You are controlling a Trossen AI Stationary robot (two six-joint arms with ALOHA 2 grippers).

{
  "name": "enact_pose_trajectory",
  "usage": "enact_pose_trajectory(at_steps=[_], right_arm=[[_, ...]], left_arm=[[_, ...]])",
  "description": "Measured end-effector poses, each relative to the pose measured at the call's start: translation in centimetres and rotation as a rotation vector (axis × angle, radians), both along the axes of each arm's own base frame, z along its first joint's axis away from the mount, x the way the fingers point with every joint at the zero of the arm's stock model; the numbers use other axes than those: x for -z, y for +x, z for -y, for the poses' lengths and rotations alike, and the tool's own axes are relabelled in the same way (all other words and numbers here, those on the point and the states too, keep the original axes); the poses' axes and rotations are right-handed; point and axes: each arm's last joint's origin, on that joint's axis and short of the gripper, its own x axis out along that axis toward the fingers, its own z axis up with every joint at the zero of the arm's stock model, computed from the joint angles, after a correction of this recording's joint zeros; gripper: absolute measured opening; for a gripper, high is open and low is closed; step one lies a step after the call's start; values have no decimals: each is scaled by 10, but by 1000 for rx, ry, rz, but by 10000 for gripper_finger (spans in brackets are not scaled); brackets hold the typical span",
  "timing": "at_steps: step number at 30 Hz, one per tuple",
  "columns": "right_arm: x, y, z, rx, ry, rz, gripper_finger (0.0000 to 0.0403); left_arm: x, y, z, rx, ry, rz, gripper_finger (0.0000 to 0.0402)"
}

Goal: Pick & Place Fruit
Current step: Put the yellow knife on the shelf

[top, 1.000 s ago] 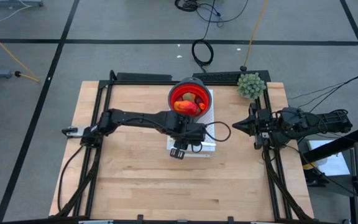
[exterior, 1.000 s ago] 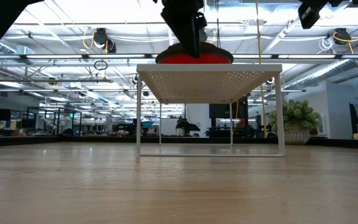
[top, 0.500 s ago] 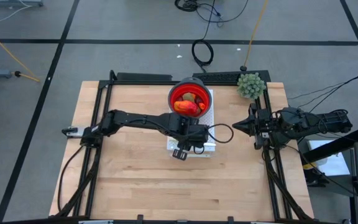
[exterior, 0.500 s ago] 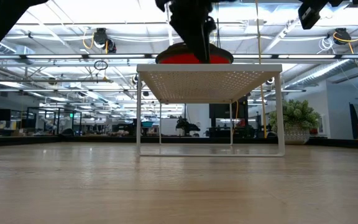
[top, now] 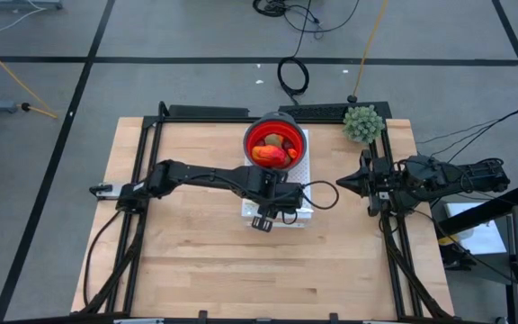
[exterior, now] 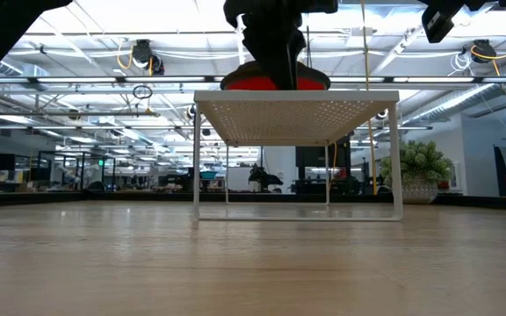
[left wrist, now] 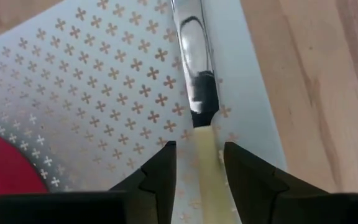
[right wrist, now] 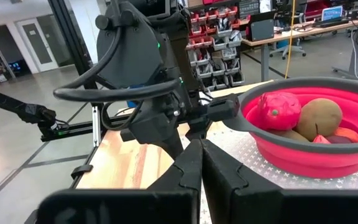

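A white perforated metal shelf [top: 302, 200] stands on thin legs on the pale wooden desk [top: 196, 261]; its top is punched with small cross-shaped holes; on its far half sits a red bowl [top: 252, 135] with a dark grey rim, soft-looking and round; the fruit [right wrist: 319, 118] lies heaped inside it, a bumpy red piece, a smooth brown-green oval and orange pieces beside them; a green spiky ball plant [top: 363, 123] sits at the desk's far right corner, well apart from the shelf.

On the shelf's near edge lies a knife [left wrist: 197, 112], shiny steel blade running into a pale yellow handle; the left tool [left wrist: 196, 171] hangs over it, its dark fingers [left wrist: 160, 174] parted on either side of the handle, and whether they touch it cannot be told; the left arm's bulk stands between the right wrist camera and the near shelf; the right tool [right wrist: 201, 165] is closed on nothing and waits at the desk's right edge, pointing toward the bowl.

Against a second ago, the left tool has shifted slightly to the right along the shelf's near edge; bowl, fruit, plant and right arm lie as before.
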Motion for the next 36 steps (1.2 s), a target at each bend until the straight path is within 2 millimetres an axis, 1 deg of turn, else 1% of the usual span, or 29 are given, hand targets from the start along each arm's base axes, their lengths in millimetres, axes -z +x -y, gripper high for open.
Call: enact_pose_trajectory(at_steps=[5,10,17,33,36], right_arm=[[1,0,0,1,-2,-9,1],[2,0,0,0,-3,-18,1],[2,0,0,1,-3,-19,1],[2,0,0,1,-4,-21,1],[2,0,0,1,-4,-21,1]], left_arm=[[0,0,-4,-44,-9,4,126],[0,1,-11,-100,-19,9,124],[0,0,-11,-142,-32,6,124],[1,-3,-10,-154,-85,-32,123],[1,-3,-10,-141,-88,-35,114]])
